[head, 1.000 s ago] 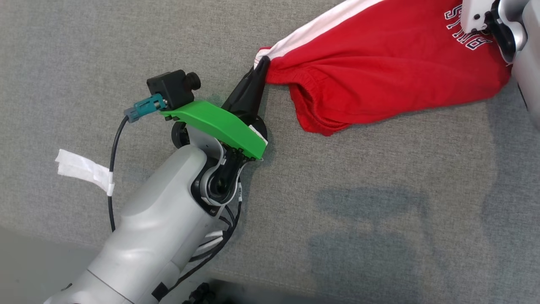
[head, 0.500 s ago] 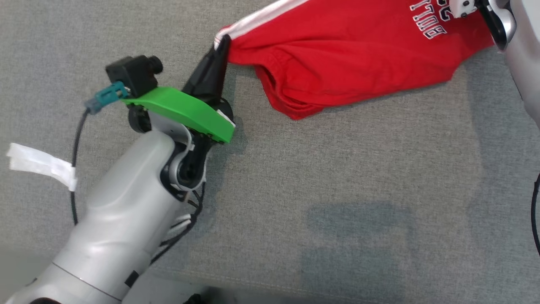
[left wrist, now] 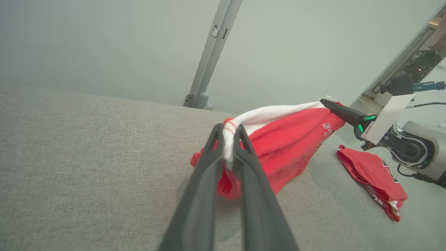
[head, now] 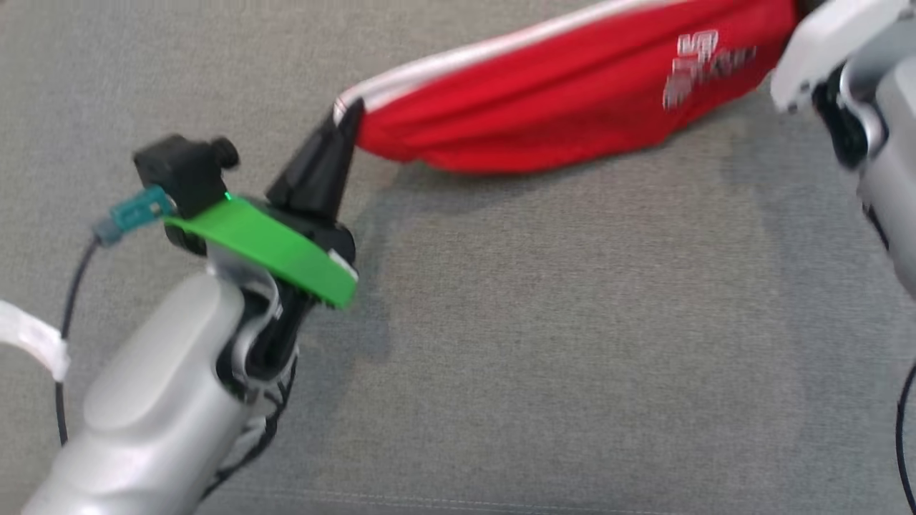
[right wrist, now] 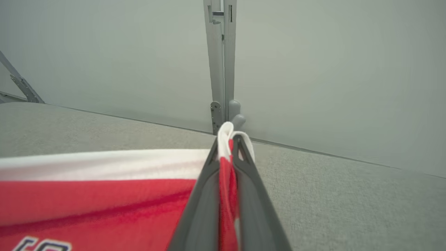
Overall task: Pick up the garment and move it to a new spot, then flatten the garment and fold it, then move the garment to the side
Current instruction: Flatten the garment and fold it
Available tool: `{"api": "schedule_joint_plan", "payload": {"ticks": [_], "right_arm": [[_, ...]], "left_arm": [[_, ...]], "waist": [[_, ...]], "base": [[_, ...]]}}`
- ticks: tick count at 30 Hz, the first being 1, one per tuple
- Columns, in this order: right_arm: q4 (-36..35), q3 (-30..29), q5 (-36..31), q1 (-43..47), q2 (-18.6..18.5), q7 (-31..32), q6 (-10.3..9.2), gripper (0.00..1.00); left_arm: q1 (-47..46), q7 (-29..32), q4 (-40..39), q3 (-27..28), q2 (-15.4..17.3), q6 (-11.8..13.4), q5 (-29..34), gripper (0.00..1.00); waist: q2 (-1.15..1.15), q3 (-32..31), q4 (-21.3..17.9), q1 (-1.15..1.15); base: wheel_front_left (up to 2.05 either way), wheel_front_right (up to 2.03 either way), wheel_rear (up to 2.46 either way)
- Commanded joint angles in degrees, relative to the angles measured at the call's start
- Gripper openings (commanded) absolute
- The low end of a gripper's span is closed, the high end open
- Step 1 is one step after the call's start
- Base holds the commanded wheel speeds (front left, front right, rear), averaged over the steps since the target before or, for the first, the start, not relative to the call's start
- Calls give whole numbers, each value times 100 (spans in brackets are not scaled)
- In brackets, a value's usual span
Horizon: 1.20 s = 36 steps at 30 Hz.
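The garment is red with a white band and white lettering. It hangs stretched in a narrow strip above the grey surface, between my two grippers. My left gripper is shut on its left corner; in the left wrist view the fingers pinch the white band of the garment. My right gripper is shut on the other corner of the garment, white hem bulging out past the tips. The left wrist view also shows the right gripper holding that end.
A grey fabric surface spreads under everything. A second red garment lies bunched on it below the right arm. A grey wall with an upright post closes the far side. A white tape tag hangs from the left arm's cable.
The head view has shifted. The garment, which sagged in a wide fold onto the surface, is now drawn taut into a narrow strip between both grippers and lifted.
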Motion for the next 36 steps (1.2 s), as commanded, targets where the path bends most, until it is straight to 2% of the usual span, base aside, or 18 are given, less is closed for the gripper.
{"api": "schedule_joint_plan", "payload": {"ticks": [1, 3, 4, 5, 6, 9, 15, 17, 23, 29, 36], "right_arm": [[-198, 59, 288, 574, -254, 135, -30, 0], [-508, 150, 499, 1018, -395, 206, -29, 0], [-618, 165, 601, 1256, -461, 192, -29, 27], [-706, 159, 689, 1481, -501, 157, -29, 49], [-781, 147, 769, 1709, -524, 120, -26, 100], [-1056, 77, 925, 2245, -578, -144, -18, 100], [-2055, -291, 647, 3204, -891, -468, -18, 100], [-2595, -392, 487, 3540, -860, -473, -17, 100], [-3354, -453, 295, 4058, -702, -448, -18, 100], [-3207, -136, 85, 3774, -424, 2, -18, 100], [-2504, 186, -210, 3269, -265, 235, -18, 100]], "left_arm": [[365, 77, -228, -70, 216, 127, 12, 0], [626, 128, -469, -215, 276, 243, 101, 0], [759, 130, -557, -272, 282, 288, 109, 0], [884, 114, -614, -304, 290, 339, 98, 0], [996, 68, -650, -318, 301, 393, 114, 0], [1234, -27, -697, -445, 320, 531, 263, 0], [1541, -207, -678, -494, 398, 745, 543, 0], [1627, -266, -657, -458, 399, 788, 596, 0], [1846, -357, -606, -328, 308, 841, 667, 0], [1913, -383, -540, -310, 151, 749, 795, 0], [1743, -397, -388, -367, -60, 636, 908, 0]], "waist": [[0, -412, -368, 0], [0, -474, -440, 0], [0, -502, -473, 0], [0, -522, -505, 0], [0, -543, -536, 0], [0, -584, -587, 0], [0, -635, -709, 0], [0, -654, -763, 0], [0, -711, -836, 0], [0, -675, -676, 0], [0, -596, -418, 0]], "base": [[0, 0, 0], [0, 0, 0], [0, 0, 0], [0, 0, 0], [0, 0, 0], [0, 0, 0], [0, 0, 0], [0, 0, 0], [0, 0, 0], [0, 0, 0], [0, 0, 0]]}}
